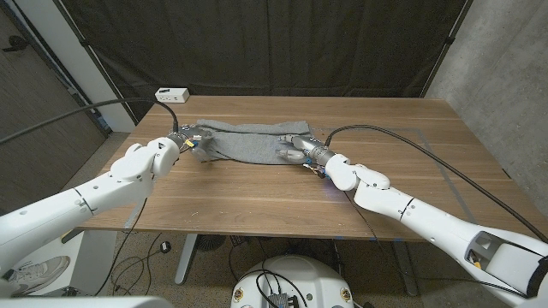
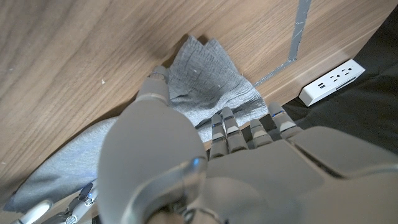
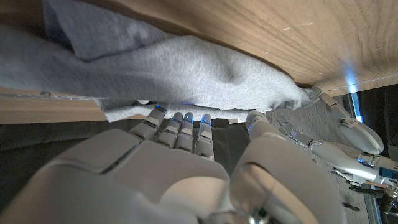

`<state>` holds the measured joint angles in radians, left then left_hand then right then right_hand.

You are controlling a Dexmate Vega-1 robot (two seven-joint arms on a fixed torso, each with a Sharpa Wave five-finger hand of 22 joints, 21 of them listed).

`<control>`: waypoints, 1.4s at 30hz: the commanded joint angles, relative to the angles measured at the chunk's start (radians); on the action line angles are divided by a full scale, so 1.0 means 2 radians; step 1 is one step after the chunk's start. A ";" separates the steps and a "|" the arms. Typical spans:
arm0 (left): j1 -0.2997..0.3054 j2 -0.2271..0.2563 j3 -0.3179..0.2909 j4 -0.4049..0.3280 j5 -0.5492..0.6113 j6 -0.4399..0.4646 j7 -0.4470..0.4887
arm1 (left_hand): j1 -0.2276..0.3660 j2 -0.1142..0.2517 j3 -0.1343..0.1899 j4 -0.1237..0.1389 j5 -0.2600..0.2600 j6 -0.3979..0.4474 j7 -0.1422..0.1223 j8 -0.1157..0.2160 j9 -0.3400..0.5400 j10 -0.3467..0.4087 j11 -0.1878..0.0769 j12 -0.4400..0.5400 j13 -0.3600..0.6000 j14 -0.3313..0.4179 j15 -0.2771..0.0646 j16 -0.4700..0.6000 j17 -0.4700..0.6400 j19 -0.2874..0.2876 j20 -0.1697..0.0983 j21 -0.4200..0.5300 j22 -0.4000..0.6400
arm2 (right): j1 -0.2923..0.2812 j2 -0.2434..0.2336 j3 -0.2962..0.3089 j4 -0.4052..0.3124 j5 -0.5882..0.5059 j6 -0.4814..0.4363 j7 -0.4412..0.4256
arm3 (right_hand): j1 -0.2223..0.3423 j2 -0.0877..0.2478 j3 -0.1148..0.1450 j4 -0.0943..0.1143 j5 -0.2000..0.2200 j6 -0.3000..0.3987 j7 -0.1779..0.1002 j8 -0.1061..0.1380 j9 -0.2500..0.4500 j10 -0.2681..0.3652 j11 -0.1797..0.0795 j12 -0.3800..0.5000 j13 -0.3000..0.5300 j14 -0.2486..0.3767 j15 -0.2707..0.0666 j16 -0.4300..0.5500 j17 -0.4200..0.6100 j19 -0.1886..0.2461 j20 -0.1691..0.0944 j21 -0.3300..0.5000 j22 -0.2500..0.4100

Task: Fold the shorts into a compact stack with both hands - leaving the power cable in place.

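Observation:
Grey shorts (image 1: pixel 248 142) lie spread across the middle of the wooden table (image 1: pixel 257 201). My left hand (image 1: pixel 190 142) is at their left end. In the left wrist view the left hand (image 2: pixel 186 155) is open beside a corner of the shorts (image 2: pixel 211 74). My right hand (image 1: pixel 298 152) lies on the near right edge of the cloth. In the right wrist view the right hand (image 3: pixel 186 162) has its fingers apart, tips touching the hem of the shorts (image 3: pixel 186 68), with nothing pinched. The left hand (image 3: pixel 345 134) shows beyond, open near the cloth's far end.
A white power strip (image 1: pixel 172 93) sits at the table's back left corner, also seen as the power strip (image 2: pixel 333 81), and my left arm's own black cable runs towards my left hand. A black cable (image 1: pixel 402 137) arcs over the table's right half. Grey tape lines (image 2: pixel 298 31) mark the wood.

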<state>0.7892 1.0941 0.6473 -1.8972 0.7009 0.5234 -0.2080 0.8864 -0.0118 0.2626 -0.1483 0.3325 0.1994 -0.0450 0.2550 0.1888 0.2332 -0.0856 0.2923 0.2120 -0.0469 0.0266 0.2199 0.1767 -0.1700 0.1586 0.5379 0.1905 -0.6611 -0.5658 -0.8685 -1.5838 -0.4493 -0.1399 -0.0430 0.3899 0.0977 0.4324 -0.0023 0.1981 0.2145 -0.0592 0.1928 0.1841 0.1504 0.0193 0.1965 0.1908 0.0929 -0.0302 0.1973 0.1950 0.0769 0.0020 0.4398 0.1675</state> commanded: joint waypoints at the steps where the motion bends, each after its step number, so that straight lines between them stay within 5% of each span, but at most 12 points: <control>1: -0.013 -0.023 0.023 0.027 0.062 -0.010 -0.001 | 0.010 0.002 0.003 0.000 -0.007 0.008 0.000 0.002 0.002 0.011 0.001 0.005 0.003 0.010 0.003 0.005 0.000 -0.010 -0.001 0.002 0.002 | 0.003 0.002 -0.003 0.007 0.009 -0.005 0.004 | 0.002 0.005 0.000 -0.005 -0.001 0.003 0.001 0.004 0.001 0.004 0.000 0.004 0.000 0.003 0.002 0.003 0.001 0.003 0.002 -0.002 0.001; 6: -0.018 -0.031 0.034 0.033 0.092 -0.013 -0.013 | 0.019 0.005 0.004 -0.001 -0.019 0.021 -0.009 0.004 0.003 0.028 -0.008 0.010 0.006 0.021 0.000 0.006 0.001 -0.004 -0.001 0.001 0.002 | 0.007 0.005 -0.004 0.015 0.014 0.000 0.002 | 0.001 0.006 -0.001 -0.006 -0.001 0.005 0.002 0.004 0.001 0.005 0.003 0.004 0.000 0.007 0.002 0.005 0.000 0.003 0.005 -0.004 0.001; 9: -0.019 -0.033 0.039 0.035 0.113 -0.017 -0.015 | 0.027 0.016 0.005 0.001 -0.041 0.050 -0.014 0.010 0.008 0.080 -0.022 0.040 0.020 0.043 -0.004 0.007 0.001 0.001 0.000 -0.001 0.001 | 0.009 0.008 -0.006 0.020 0.015 -0.003 0.003 | 0.001 0.006 -0.001 -0.006 -0.001 0.006 0.002 0.004 0.001 0.006 0.002 0.004 0.000 0.007 0.001 0.005 0.000 0.004 0.008 -0.005 0.001; 15: -0.019 -0.040 0.048 0.037 0.161 -0.018 -0.021 | 0.040 0.026 0.009 -0.002 -0.056 0.074 -0.014 0.017 0.014 0.090 -0.021 0.058 0.034 0.056 -0.001 0.004 0.001 0.008 0.002 -0.002 0.002 | 0.017 0.011 -0.010 0.034 0.023 0.000 0.014 | 0.000 0.007 -0.003 -0.008 -0.002 0.012 0.004 0.005 0.001 0.009 0.001 0.005 0.000 0.008 0.003 0.005 0.000 0.005 0.010 -0.007 0.002; 18: -0.016 -0.045 0.051 0.042 0.185 -0.013 -0.019 | 0.062 0.038 0.019 -0.008 -0.063 0.091 -0.018 0.023 0.016 0.110 -0.032 0.072 0.041 0.075 -0.007 0.005 0.001 0.020 -0.002 0.001 0.002 | 0.023 0.012 -0.013 0.041 0.026 -0.001 0.023 | -0.001 0.009 -0.004 -0.008 -0.002 0.020 0.004 0.007 0.001 0.013 0.002 0.006 0.000 0.011 0.003 0.006 0.000 0.006 0.011 -0.008 0.002; 28: -0.011 -0.062 0.052 0.068 0.222 -0.013 -0.001 | 0.121 0.052 0.042 -0.013 -0.052 0.140 -0.024 0.037 0.015 0.205 -0.049 0.098 0.048 0.121 -0.029 0.008 -0.001 0.057 -0.016 0.013 0.004 | 0.035 0.012 -0.019 0.053 0.033 -0.001 0.040 | -0.010 0.012 -0.005 -0.007 -0.002 0.062 0.009 0.017 0.001 0.038 0.009 0.011 0.000 0.032 0.004 0.012 -0.002 0.018 0.012 -0.013 0.002; 34: -0.007 -0.072 0.052 0.087 0.237 -0.014 0.052 | 0.141 0.079 0.061 -0.008 -0.043 0.229 -0.026 0.066 0.015 0.270 -0.050 0.108 0.051 0.178 -0.042 0.013 -0.002 0.082 -0.023 0.027 0.006 | 0.040 0.011 -0.024 0.053 0.030 -0.010 0.048 | -0.013 0.014 -0.003 -0.009 -0.002 0.086 0.013 0.021 0.001 0.060 0.009 0.016 0.000 0.047 0.001 0.014 -0.003 0.028 0.011 -0.016 0.002; 38: -0.008 -0.075 0.053 0.093 0.251 -0.014 0.071 | 0.147 0.087 0.076 -0.006 -0.039 0.309 -0.025 0.097 0.017 0.290 -0.046 0.104 0.056 0.202 -0.054 0.007 -0.003 0.089 -0.024 0.035 0.008 | 0.042 0.010 -0.026 0.052 0.030 -0.010 0.052 | -0.015 0.017 -0.002 -0.008 -0.002 0.099 0.014 0.023 0.001 0.070 0.013 0.018 0.000 0.055 0.002 0.015 -0.003 0.032 0.011 -0.017 0.002; 42: -0.011 -0.072 0.056 0.097 0.270 -0.021 0.092 | 0.154 0.092 0.090 -0.007 -0.037 0.346 -0.025 0.114 0.019 0.303 -0.043 0.103 0.061 0.219 -0.066 0.005 -0.003 0.090 -0.024 0.041 0.009 | 0.040 0.009 -0.026 0.052 0.030 -0.006 0.047 | -0.014 0.019 0.000 -0.009 -0.001 0.103 0.016 0.022 0.001 0.075 0.014 0.018 0.000 0.057 0.003 0.015 -0.003 0.035 0.013 -0.018 0.002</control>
<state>0.7697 0.9623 0.7503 -1.7408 1.1589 0.4950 -0.1333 1.1843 0.1623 0.4268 -0.1623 0.2517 0.8497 -0.0956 0.4635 0.2211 0.8208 -0.1732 0.4993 0.3236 0.3713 -0.0414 0.2361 0.1674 0.0002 0.1072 0.6096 0.2027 -0.5888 -0.5436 -0.9102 -1.4853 -0.3920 -0.1476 0.0360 0.3622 0.1253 0.4268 -0.0165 0.1981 0.4093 -0.0251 0.2346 0.1838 0.2879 0.0465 0.2235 0.1909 0.1975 -0.0276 0.2223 0.1855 0.1216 0.0103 0.4050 0.1696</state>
